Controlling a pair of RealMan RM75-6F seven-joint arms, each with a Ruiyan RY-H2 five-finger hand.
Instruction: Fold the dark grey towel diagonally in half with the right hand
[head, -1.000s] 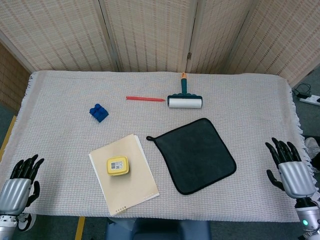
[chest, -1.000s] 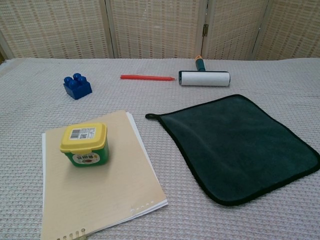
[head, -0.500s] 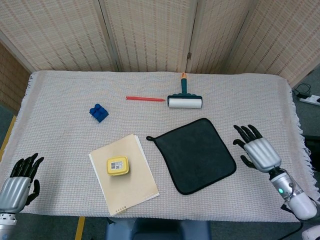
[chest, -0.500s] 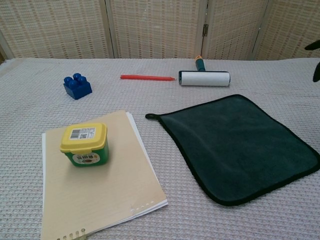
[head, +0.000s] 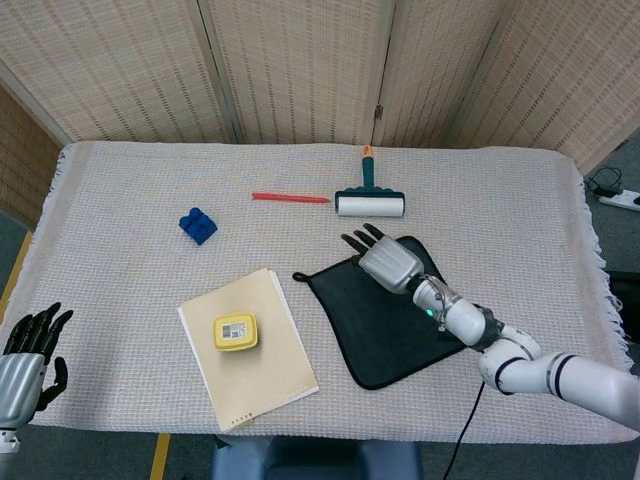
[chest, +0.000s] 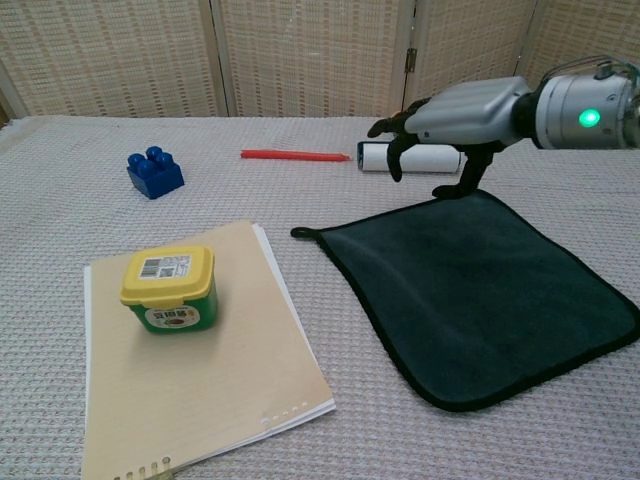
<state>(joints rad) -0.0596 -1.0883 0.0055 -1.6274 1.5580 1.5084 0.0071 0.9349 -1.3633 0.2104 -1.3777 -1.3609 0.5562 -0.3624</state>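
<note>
Right hand (head: 388, 264) has moved from 3 o'clock over the dark grey towel (head: 395, 325) | fingers apart, empty | towel flat at surface centre-right | soft, limp: pinch one corner.

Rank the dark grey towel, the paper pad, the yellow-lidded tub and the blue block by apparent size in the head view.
1. dark grey towel and paper pad, too alike to rank
2. yellow-lidded tub
3. blue block, slightly smaller than the tub

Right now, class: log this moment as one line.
right hand: open, above towel | towel: flat, unfolded | left hand: open, over near left table corner
</note>
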